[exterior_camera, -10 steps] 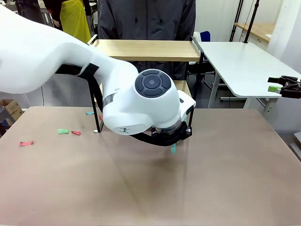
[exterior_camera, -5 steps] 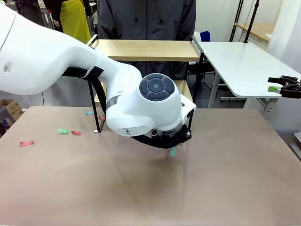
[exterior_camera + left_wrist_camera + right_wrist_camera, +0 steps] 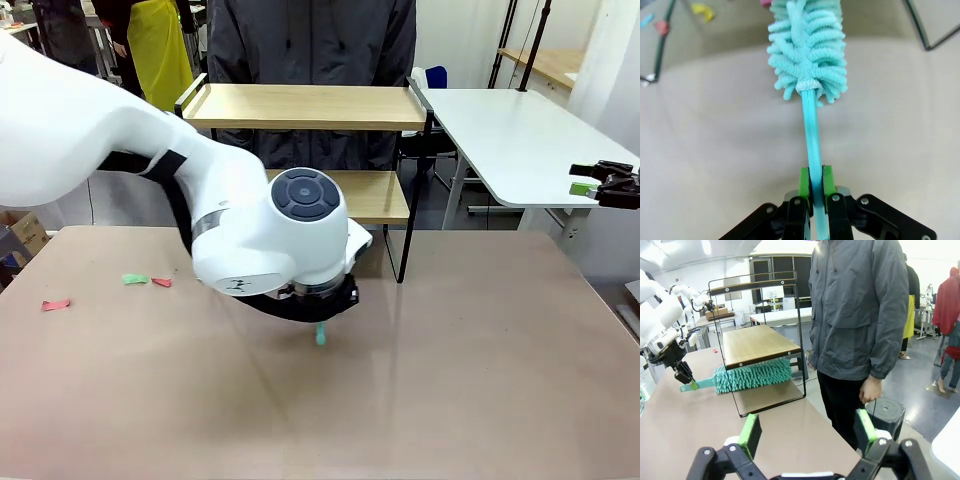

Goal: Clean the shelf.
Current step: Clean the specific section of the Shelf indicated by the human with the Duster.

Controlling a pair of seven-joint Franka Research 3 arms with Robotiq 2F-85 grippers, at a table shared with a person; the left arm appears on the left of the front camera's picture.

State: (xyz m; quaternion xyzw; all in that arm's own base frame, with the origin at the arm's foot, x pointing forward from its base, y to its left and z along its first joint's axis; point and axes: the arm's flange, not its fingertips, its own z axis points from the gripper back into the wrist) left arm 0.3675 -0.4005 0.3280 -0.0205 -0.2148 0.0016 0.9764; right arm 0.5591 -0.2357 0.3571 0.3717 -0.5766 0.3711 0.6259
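the brown table (image 3: 480,380) carries the shelf (image 3: 310,105) at its far edge. left of it a green scrap (image 3: 135,279) and a red scrap (image 3: 161,283) lie close together, another red scrap (image 3: 56,304) nearer the table's left edge. a teal duster (image 3: 752,376) seems to be under the lower board.

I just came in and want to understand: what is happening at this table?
The left pincer is shut on the handle of a teal duster, whose fluffy head is under the shelf's lower board. The right pincer hangs open off to the side. A person stands behind the shelf. Coloured scraps lie on the table.
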